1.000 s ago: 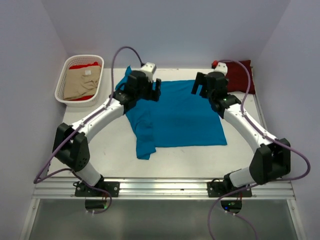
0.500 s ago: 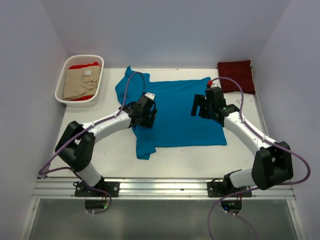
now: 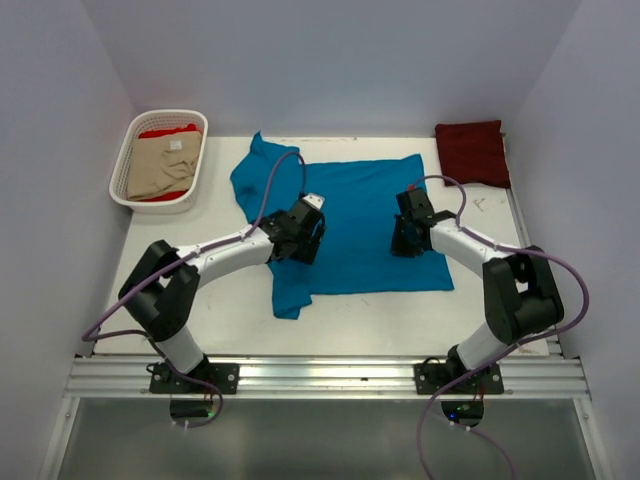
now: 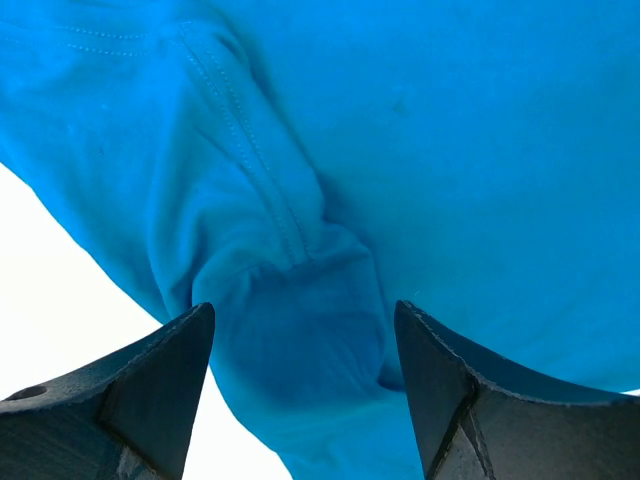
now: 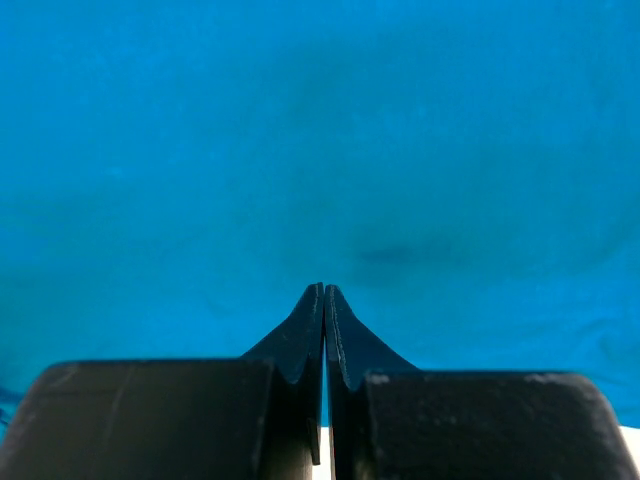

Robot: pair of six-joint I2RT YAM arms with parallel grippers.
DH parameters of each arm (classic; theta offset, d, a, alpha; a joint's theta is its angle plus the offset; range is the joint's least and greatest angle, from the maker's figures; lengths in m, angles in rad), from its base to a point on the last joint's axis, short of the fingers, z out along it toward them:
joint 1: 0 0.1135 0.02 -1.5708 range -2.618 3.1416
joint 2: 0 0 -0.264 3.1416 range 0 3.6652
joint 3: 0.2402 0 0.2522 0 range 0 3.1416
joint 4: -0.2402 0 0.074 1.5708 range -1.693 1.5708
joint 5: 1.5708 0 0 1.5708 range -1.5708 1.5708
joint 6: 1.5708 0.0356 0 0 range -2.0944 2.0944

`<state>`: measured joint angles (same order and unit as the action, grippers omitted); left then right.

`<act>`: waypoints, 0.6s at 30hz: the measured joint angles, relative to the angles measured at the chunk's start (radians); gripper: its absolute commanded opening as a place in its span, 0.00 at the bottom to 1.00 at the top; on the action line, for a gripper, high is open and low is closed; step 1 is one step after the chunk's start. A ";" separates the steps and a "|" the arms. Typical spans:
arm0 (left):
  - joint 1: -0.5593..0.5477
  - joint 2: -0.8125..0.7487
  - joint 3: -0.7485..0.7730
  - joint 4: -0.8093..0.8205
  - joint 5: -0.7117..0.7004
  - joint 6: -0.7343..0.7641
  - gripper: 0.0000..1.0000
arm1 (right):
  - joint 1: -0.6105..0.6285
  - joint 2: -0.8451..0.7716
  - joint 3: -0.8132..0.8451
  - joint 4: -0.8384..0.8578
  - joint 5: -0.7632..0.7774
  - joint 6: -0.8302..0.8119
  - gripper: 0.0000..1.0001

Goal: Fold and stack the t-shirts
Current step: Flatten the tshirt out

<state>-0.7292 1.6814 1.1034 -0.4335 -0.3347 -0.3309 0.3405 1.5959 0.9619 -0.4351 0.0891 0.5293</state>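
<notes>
Right wrist, pincer point(image 5: 324, 292) closed, teal t-shirt point(image 5: 300, 130) beneath

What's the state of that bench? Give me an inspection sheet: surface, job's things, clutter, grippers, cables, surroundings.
Surface: white table, no spills seen.
Job's things: teal-blue t-shirt spread mid-table, its left side bunched; dark maroon t-shirt folded at the far right corner; beige t-shirt lying on the red t-shirt.
Clutter: white basket at far left, holding those two shirts.
Grippers: left gripper open over the bunched fold; right gripper shut, low over the teal cloth, with no cloth visible between the jaws.
Cables: purple cables looping off both arms, above the cloth.
Surroundings: pale walls on three sides; metal rail at the near edge.
</notes>
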 measured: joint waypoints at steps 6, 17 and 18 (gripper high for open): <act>-0.003 0.029 0.000 0.004 -0.014 0.000 0.75 | 0.000 0.000 -0.014 -0.002 0.001 0.017 0.00; -0.003 0.130 0.006 0.014 -0.040 -0.023 0.35 | 0.000 0.000 -0.063 0.002 0.004 0.032 0.00; -0.005 0.131 0.006 0.014 -0.040 -0.030 0.29 | 0.000 0.000 -0.067 0.002 0.005 0.032 0.00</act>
<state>-0.7338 1.8126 1.1091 -0.4198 -0.3748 -0.3611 0.3405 1.5959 0.8948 -0.4335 0.0944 0.5613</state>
